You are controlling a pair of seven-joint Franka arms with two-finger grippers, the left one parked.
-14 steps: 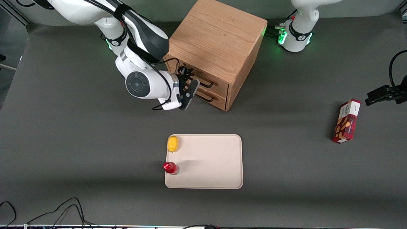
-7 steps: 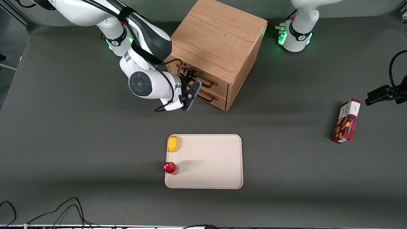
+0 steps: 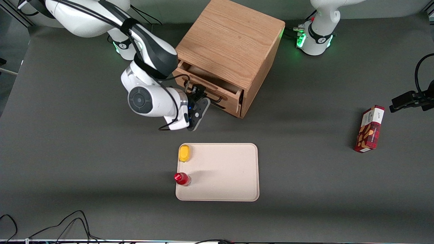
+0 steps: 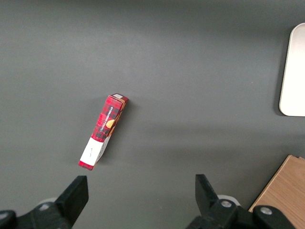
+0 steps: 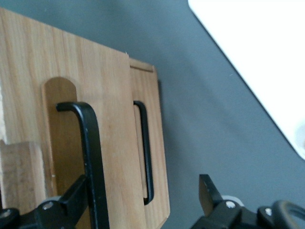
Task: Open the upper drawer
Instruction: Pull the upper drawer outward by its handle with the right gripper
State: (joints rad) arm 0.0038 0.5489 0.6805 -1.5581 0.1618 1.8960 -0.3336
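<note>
From the front, the upper drawer [image 3: 212, 88] stands partly pulled out of the oak cabinet [image 3: 232, 44], its shallow box open to view. The gripper [image 3: 200, 96] sits at the drawer's black handle [image 3: 217, 98], just above the lower drawer [image 3: 228, 107]. Nearer the camera lies a tray [image 3: 223, 173] with a yellow item [image 3: 184, 153] and a red bottle [image 3: 182, 178].

In the right wrist view, the 2 fingers [image 5: 76, 198] are spread, 1 seemingly touching the handle [image 5: 93, 157]; the lower drawer [image 5: 150, 157] is shut.
</note>
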